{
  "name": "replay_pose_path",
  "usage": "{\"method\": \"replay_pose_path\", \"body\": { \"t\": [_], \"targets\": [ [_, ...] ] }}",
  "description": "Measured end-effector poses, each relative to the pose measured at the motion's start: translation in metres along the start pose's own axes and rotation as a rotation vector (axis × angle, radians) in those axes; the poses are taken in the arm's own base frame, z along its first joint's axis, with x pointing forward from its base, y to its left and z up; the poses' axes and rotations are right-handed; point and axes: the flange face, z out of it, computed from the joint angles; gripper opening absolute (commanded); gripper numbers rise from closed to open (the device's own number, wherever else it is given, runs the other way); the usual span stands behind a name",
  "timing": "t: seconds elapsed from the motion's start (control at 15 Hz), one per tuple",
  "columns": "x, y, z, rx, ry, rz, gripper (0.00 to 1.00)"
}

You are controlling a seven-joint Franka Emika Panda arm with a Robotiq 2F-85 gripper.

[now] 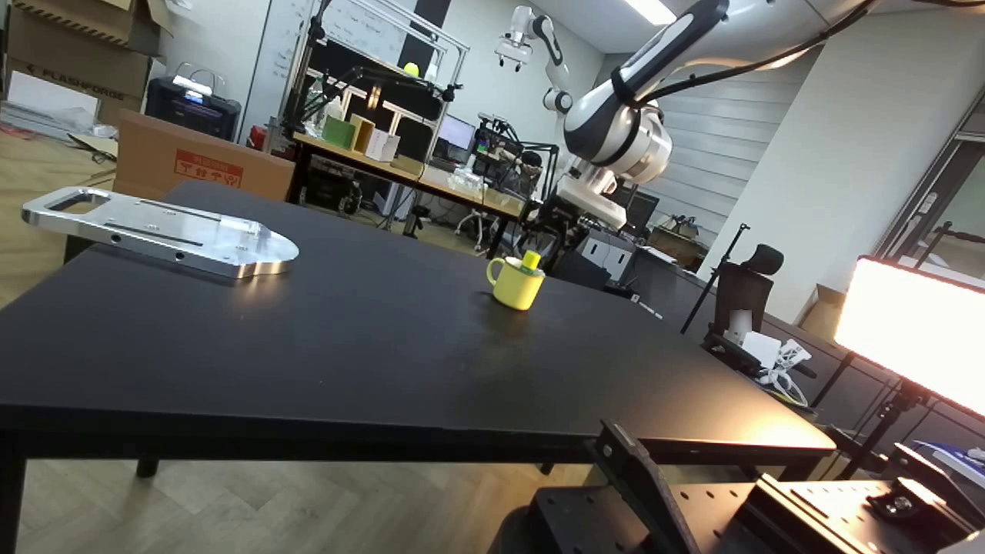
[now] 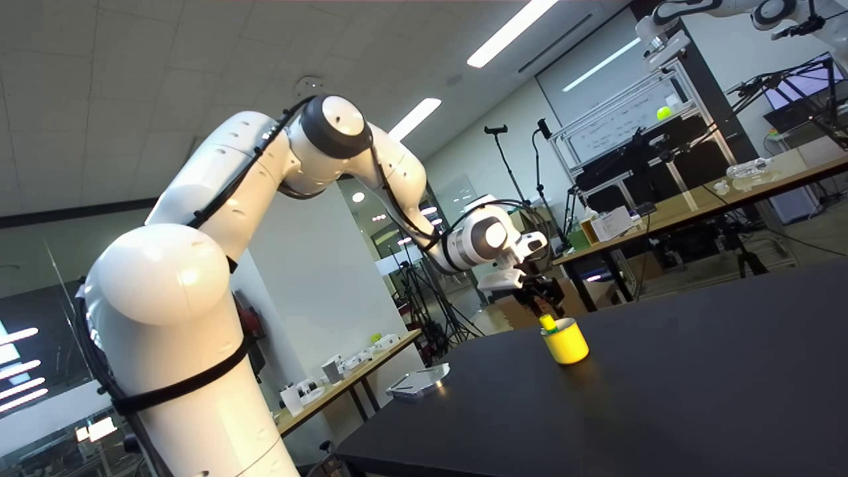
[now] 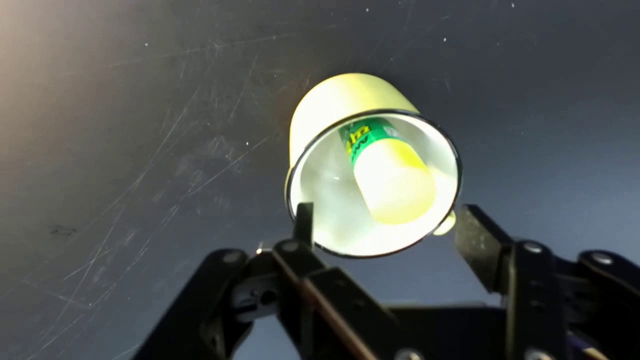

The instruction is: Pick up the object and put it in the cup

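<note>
Black tabletop (image 1: pixel 369 354) supports a silvery metal plate (image 1: pixel 177 231) near its edge. Robotiq gripper (image 3: pixel 387 217): unclamped, fingers spread apart. Yellow mug (image 3: pixel 345 100): upright on the tabletop, below the gripper. Green-labelled, yellow-capped glue stick (image 3: pixel 392 182): tilted inside the mug, cap projecting above rim.

"What shows of the black table (image 1: pixel 369 362)?"

"In the wrist view its top carries pale scratches (image 3: pixel 165 140). In an exterior view a flat silvery tray (image 1: pixel 161 223), slotted at one end, lies near the table's left edge."

"And behind the tray?"

"A cardboard box (image 1: pixel 154 154) with a red label (image 1: pixel 209 167); farther back, stacked cartons (image 1: pixel 85 55) and a black boxy device (image 1: pixel 185 113)."

"To the right?"

"A dark office chair (image 1: pixel 743 296), then a glowing light panel (image 1: pixel 916 338) on a stand (image 1: pixel 885 419)."

"Anything in both exterior views?"

"A wood-topped bench (image 2: pixel 705 200) in the background, a green box (image 1: pixel 338 132) standing on it."
</note>
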Motion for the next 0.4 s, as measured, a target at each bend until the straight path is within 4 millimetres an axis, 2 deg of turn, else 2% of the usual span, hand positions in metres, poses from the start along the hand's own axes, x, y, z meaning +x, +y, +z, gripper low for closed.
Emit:
{"method": "replay_pose_path", "body": {
  "t": [0.27,0.4],
  "targets": [
    [0.011,-0.007,-0.036,0.018,0.042,-0.008,1.00],
    [0.008,-0.008,-0.054,0.021,0.047,-0.018,1.00]
  ]
}}
